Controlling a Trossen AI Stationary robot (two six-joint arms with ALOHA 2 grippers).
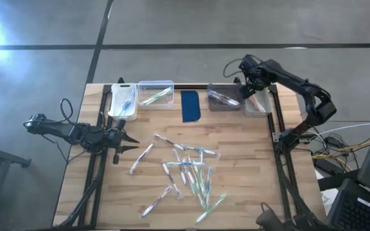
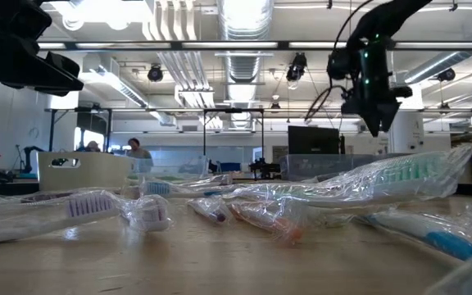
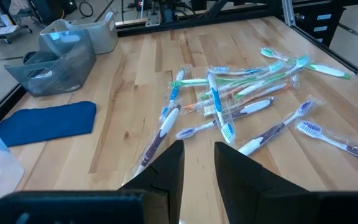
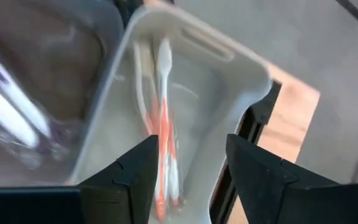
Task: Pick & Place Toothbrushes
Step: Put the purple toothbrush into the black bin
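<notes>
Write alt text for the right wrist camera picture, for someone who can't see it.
Looking down past the right gripper, its two dark fingers apart, a red-orange and white toothbrush lies inside a pale plastic bin. A grey bin holding a wrapped toothbrush sits alongside, and the wooden table's corner shows beyond.

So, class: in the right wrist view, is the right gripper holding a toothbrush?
No: the right gripper stands open above the bin, the orange toothbrush lying inside it.

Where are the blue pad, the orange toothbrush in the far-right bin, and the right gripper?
blue pad [image 1: 191, 106]: high view, middle of the cloth.
orange toothbrush [image 4: 165, 134]: right wrist view, on its handle, lying inside the bin.
right gripper [image 4: 190, 165]: right wrist view, midway between its open fingertips, above the bin.
</notes>
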